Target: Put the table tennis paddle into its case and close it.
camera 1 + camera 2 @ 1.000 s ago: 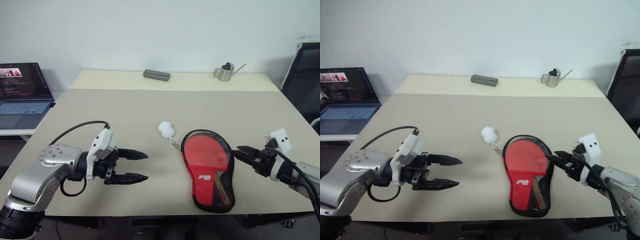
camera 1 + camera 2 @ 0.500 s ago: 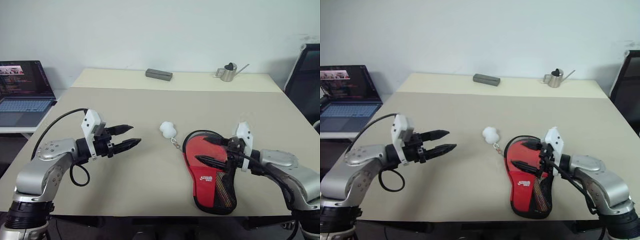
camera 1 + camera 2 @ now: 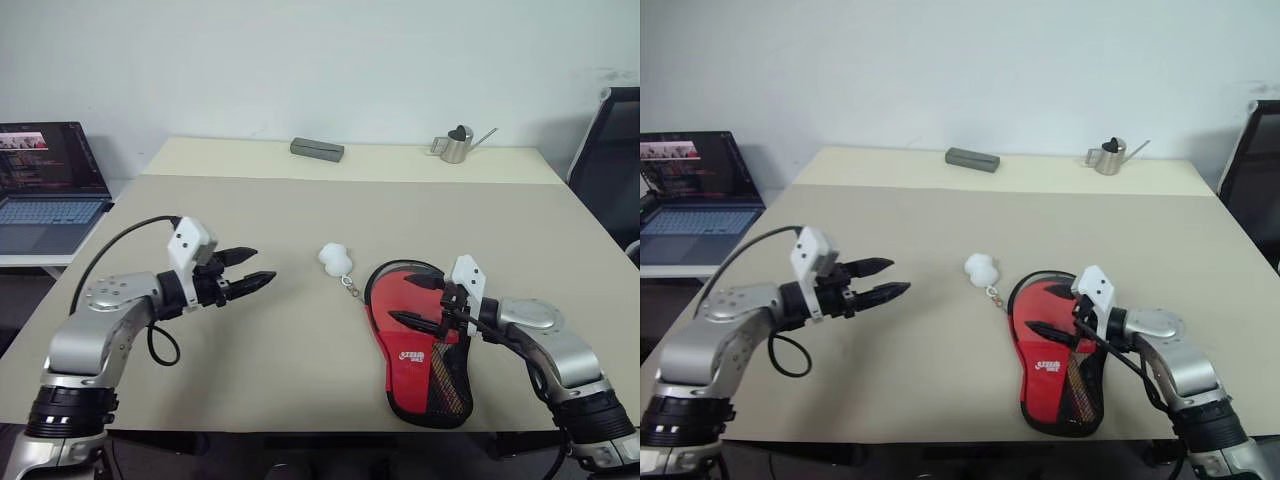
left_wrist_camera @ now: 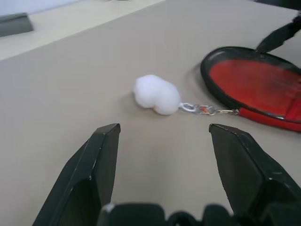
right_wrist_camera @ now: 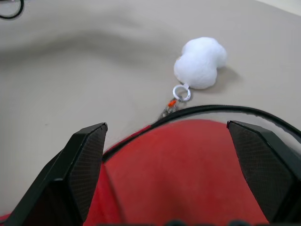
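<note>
The case lies flat near the table's front edge, right of centre, with its red panel and black mesh pocket facing up. Its white charm rests on the table at the far left of the case, on a short chain. The table tennis paddle is hidden. My right gripper is open and hovers over the case's round end, with the red panel between its fingers. My left gripper is open too. It hangs over bare table to the left, pointing at the charm, a hand's width short of it.
An open laptop sits on a side table at far left. A grey block and a small metal watering can stand at the table's far edge. A black chair stands at the right.
My right gripper swung in from the right over the case and opened wide. My left gripper rose, turned and moved forward towards the charm, staying open.
</note>
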Controlling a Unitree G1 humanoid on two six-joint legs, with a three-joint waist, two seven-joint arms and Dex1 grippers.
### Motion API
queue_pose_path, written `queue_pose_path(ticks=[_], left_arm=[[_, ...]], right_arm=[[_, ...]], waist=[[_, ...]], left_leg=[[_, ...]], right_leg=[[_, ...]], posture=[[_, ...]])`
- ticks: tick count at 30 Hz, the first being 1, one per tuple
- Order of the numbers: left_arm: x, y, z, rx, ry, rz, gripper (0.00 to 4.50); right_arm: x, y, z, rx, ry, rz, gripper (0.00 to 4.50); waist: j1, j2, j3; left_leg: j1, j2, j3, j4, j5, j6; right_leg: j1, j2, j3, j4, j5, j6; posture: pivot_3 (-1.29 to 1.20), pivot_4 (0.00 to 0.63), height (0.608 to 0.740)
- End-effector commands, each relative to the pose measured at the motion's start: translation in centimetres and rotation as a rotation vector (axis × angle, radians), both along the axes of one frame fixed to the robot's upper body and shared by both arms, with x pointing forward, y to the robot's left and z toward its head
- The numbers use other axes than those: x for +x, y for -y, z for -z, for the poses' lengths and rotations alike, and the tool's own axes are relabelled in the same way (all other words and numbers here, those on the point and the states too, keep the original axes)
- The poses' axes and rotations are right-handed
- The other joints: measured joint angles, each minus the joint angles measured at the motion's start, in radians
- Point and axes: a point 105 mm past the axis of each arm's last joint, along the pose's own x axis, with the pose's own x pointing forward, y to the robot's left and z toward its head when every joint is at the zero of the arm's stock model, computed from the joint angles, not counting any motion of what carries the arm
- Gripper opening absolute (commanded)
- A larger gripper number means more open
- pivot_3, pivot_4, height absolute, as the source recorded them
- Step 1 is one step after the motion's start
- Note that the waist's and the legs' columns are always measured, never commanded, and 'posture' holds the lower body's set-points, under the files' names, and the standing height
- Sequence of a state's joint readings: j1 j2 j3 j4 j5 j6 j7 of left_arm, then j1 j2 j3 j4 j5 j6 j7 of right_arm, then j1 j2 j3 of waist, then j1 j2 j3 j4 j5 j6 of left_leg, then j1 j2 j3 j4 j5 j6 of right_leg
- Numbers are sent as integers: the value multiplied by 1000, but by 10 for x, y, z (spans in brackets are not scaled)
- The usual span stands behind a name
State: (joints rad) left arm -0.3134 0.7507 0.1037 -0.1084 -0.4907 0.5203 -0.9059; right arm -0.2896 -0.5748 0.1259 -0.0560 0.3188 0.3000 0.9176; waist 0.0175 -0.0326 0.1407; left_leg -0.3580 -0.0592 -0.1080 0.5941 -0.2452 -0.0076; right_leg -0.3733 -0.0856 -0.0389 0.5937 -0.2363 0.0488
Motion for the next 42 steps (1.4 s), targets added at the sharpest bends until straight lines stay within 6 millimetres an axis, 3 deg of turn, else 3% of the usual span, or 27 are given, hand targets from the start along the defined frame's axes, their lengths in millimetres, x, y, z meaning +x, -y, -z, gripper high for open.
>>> queue_pose_path(ticks=[1, 5, 9, 18, 24, 30, 42], left_arm=[[2, 5, -12, 7, 58, 16, 3278], [1, 7, -10, 8, 54, 27, 3278], [2, 11, -9, 1, 53, 31, 3278], [9, 16, -11, 7, 60, 50, 3278], [18, 18, -6, 23, 58, 29, 3278], [25, 25, -1, 15, 43, 21, 3278], [27, 23, -1, 23, 50, 19, 3278]], right_arm=[[5, -4, -7, 9, 74, 18, 4470], [9, 1, -19, 35, 91, 70, 4470], [10, 5, -16, 32, 84, 83, 4470], [15, -14, 18, -15, -16, 53, 4470], [17, 2, 45, -103, -114, 116, 4470], [15, -1, 37, -77, -110, 137, 4470], [4, 39, 39, -95, -139, 254, 4470]], waist=[[0, 0, 0], [-1, 0, 0], [0, 0, 0], [-4, 0, 0], [-4, 0, -2], [-3, -1, -2], [1, -1, -3]], left_leg=[[0, 0, 0, 0, 0, 0], [1, 0, 0, 0, 0, 0], [1, 0, 0, 0, 0, 0], [2, 0, 0, 0, 0, 0], [3, 0, 0, 0, 0, 0], [6, 0, 0, 0, 0, 0], [7, 0, 0, 0, 0, 0]], right_leg=[[0, 0, 0, 0, 0, 0], [0, 0, 0, 0, 0, 0], [0, 0, 0, 0, 0, 0], [1, 0, 0, 1, 0, 0], [1, 0, 0, 1, 0, 0], [2, 0, 0, 1, 0, 0], [3, 0, 0, 1, 0, 0]], posture=[[0, 150, 740], [0, 150, 740], [0, 150, 740], [0, 150, 740], [0, 150, 740], [0, 150, 740], [0, 150, 740]])
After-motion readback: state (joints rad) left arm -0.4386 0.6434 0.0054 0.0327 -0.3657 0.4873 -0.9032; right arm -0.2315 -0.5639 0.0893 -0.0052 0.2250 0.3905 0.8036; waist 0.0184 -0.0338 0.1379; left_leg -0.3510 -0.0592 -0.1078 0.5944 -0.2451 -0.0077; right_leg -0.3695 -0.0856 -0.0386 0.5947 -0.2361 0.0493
